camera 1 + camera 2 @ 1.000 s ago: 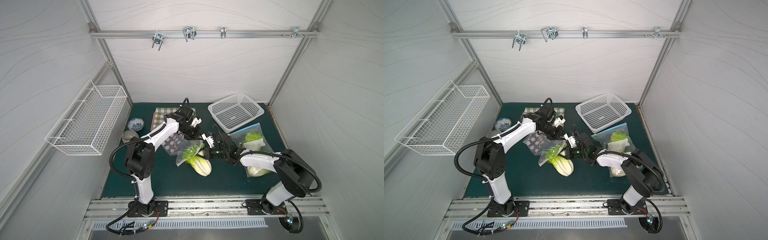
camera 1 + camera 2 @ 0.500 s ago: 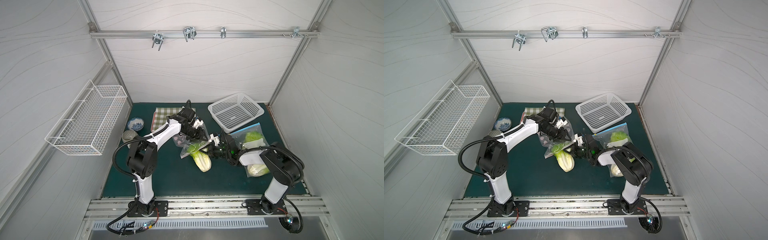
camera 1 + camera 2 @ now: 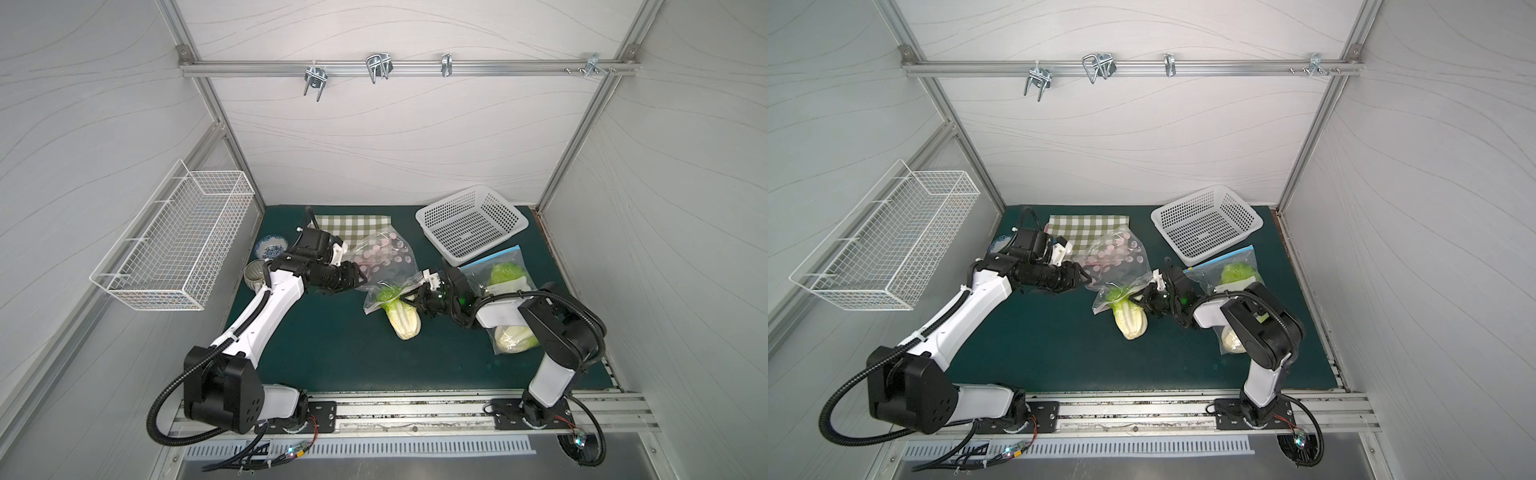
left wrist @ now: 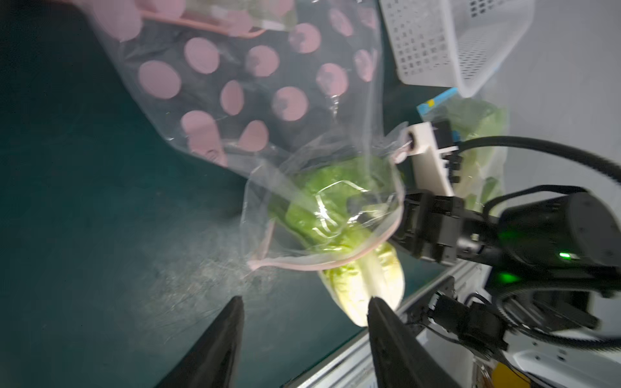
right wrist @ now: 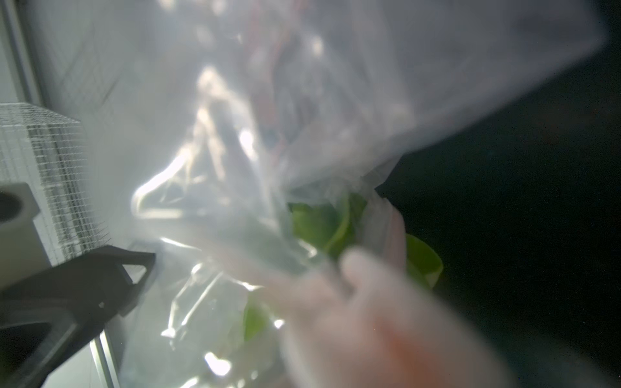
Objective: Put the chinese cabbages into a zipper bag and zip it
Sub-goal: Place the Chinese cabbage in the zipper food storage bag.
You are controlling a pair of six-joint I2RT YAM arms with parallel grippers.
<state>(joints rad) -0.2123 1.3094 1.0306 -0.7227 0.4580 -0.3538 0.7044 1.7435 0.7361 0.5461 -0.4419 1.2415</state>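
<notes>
A dark green mat covers the floor, and the white perforated basket at its far corner serves as the fixed mark. Well off to that basket's left, a wire basket hangs on the wall. A green checked cloth lies between the two, nearer the white one.

The left gripper hovers to the left of the white basket, its fingers well parted with nothing between them. The right gripper, on the robot's side of the basket, is pinched closed on the pink-zippered rim of the zipper bag. This is a clear bag with pink dots, lying just left of the basket.

One chinese cabbage has its green top inside that bag's mouth, and its white base sticks out over the mat. Just beside the basket's near edge, a blue-topped bag holds the other cabbages. A yellow mark on its blue strip is too blurred to read.
</notes>
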